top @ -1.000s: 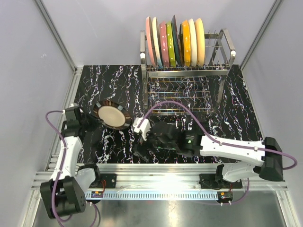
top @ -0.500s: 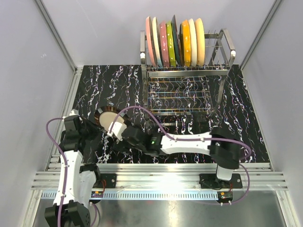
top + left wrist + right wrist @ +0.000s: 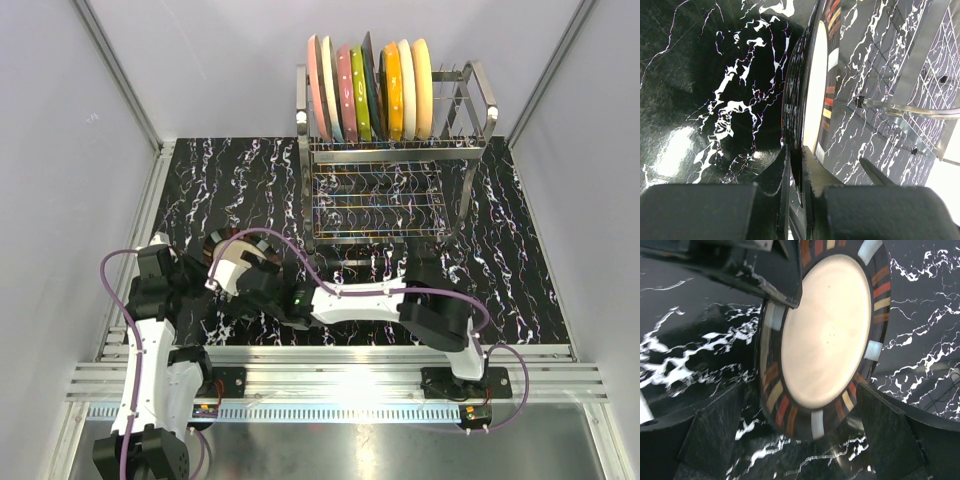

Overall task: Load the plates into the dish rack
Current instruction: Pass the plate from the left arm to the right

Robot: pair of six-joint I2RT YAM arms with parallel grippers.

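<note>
At far left, the left gripper is clamped on the rim of the black-rimmed plate. Its two dark fingers are pinched close together, with only the thin edge of the dish between them. The left wrist view shows the plate almost edge-on, its cream centre and its band of orange, red and white blocks facing away from the black, white-veined table. Whether the plate's far edge rests on the table cannot be told.

Just to the right, the right arm reaches across the near side of the table from its base at lower right, bringing the right gripper up to the same plate. Its jaws are spread as wide as they go, one finger on either side of the plate's lower rim. The cream face fills the space between them in the right wrist view. The pictures do not show whether either finger touches the rim, and this gripper holds nothing. A finger of the left gripper bites the rim at the top of that view.

At the rear right stands the dish rack, well apart from both grippers. A row of plates stands on edge in its upper tier, pink at the left, green in the middle, orange and cream at the right. The slots to the right of the row, nearest the looped end handle, are free.
</note>
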